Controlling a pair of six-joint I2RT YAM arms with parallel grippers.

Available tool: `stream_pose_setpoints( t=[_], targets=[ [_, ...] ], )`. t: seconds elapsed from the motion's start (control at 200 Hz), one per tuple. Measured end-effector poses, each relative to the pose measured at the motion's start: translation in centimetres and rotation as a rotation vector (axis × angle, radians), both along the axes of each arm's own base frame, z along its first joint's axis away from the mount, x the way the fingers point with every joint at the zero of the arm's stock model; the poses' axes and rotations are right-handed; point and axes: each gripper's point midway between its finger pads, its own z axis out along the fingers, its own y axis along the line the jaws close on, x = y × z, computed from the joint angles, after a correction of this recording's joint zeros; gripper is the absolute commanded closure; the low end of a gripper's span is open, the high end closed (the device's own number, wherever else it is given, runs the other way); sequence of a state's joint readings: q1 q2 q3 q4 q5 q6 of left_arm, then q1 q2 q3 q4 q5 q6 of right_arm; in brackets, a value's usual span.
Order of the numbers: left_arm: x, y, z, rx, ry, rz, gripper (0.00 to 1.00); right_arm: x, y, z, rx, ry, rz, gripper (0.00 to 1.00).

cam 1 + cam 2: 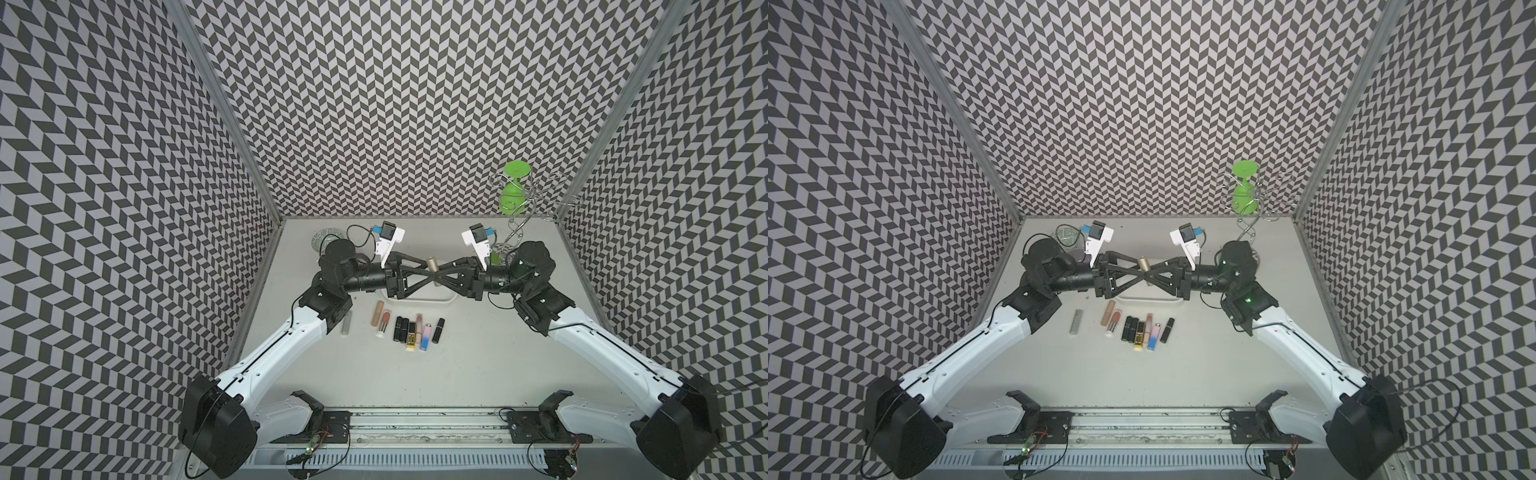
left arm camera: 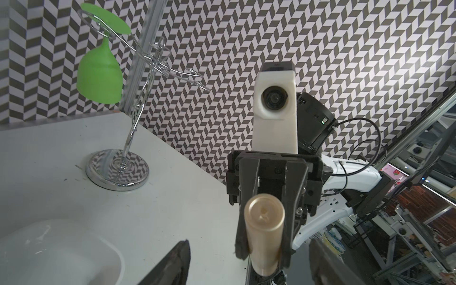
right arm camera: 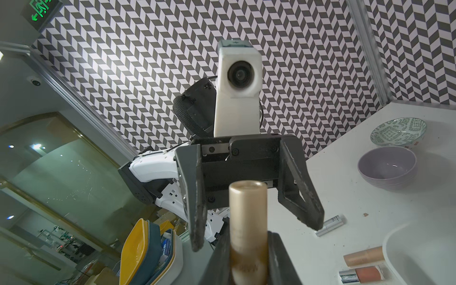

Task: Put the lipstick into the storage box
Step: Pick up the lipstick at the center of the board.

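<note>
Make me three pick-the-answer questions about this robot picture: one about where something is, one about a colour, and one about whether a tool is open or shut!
1. Where is the gold lipstick?
A) in the lilac bowl
B) held up in the right tool
C) lying in the storage box

2. What colour is the glass hanging on the wire rack?
A) red
B) green
C) blue

3. How is the left tool?
A) shut on the lipstick
B) shut on a bowl
C) open

Answers: B, the right tool clamps it in the air. B, the glass is bright green. C, its jaws stand wide apart on either side of the lipstick.
</note>
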State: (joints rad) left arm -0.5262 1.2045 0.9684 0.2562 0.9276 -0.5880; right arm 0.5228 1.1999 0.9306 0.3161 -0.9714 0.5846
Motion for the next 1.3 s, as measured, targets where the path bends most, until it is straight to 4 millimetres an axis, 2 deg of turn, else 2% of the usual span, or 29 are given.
stream_pose_setpoints(
  t=[0.26, 0.345, 0.496, 0.556, 0.746, 0.901, 0.956, 1.092, 1.182, 1.247, 1.302],
  targets=[
    [0.2, -0.1, 2.1, -0.04, -0.028, -0.011, 0.5, -0.1, 0.3, -0.3, -0.004, 0.007, 0.014, 0.85],
    [0.3, -0.2, 2.3, -0.049, -0.036, -0.013, 0.5, -0.1, 0.3, -0.3, -0.003, 0.005, 0.016, 0.85],
    [0.7, -0.5, 1.6, -0.038, -0.013, -0.021, 0.5, 0.1, 0.4, -0.4, -0.001, 0.005, 0.019, 0.85],
    [0.8, -0.6, 1.2, -0.034, 0.0, -0.024, 0.54, 0.2, 0.5, -0.5, -0.001, 0.009, 0.02, 0.85],
    [1.1, -1.0, 0.6, -0.026, 0.024, -0.035, 0.71, 0.4, 0.7, -0.8, -0.004, 0.019, 0.025, 0.85],
    [1.2, -1.0, 0.6, -0.027, 0.033, -0.048, 0.88, 0.5, 0.8, -1.1, -0.007, 0.022, 0.028, 0.84],
    [1.3, -1.1, 0.6, -0.027, 0.039, -0.053, 0.92, 0.6, 0.8, -1.1, -0.005, 0.02, 0.027, 0.77],
    [1.7, -1.3, 0.2, -0.021, 0.05, -0.056, 0.96, 0.8, 0.9, -1.2, -0.005, 0.026, 0.024, 0.36],
    [2.3, -1.2, -0.3, -0.01, 0.065, -0.047, 0.98, 1.0, 0.9, -1.2, -0.007, 0.014, 0.018, 0.28],
    [2.9, -0.9, -0.7, 0.002, 0.071, -0.029, 0.99, 1.2, 0.9, -1.2, -0.012, 0.002, 0.004, 0.18],
    [3.7, -0.4, -0.9, 0.016, 0.081, -0.002, 0.99, 1.6, 0.7, -1.3, -0.021, -0.008, -0.014, 0.14]
  ],
)
